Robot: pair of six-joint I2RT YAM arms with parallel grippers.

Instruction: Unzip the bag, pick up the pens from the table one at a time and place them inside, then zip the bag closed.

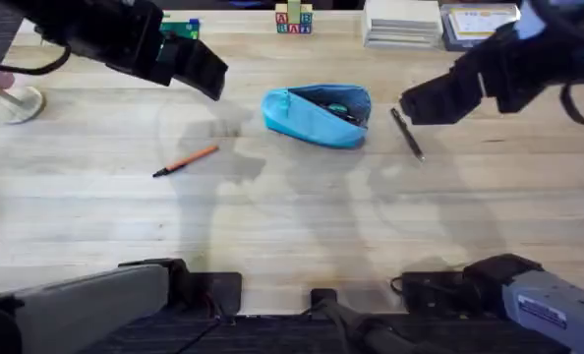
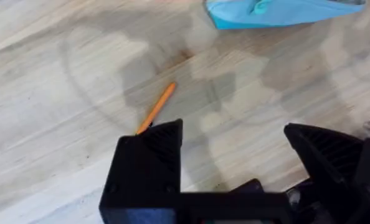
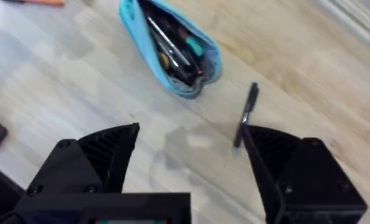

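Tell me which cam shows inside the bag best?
Right wrist: the bag lies unzipped with its opening facing the camera, dark lining and items inside visible. Overhead shows the bag small, its opening a dark slit. Left wrist catches only the closed blue side.

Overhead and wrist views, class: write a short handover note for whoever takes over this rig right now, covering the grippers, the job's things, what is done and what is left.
Left gripper: open, empty, above the orange pen.
Right gripper: open, empty, above the black pen.
Pencil pouch: mid-table, unzipped, some items already inside. Orange pen lies on the table on the pouch's left-arm side, black pen just off its other end.
Done: unzipping.
Left: put both pens in, one at a time, then zip shut.
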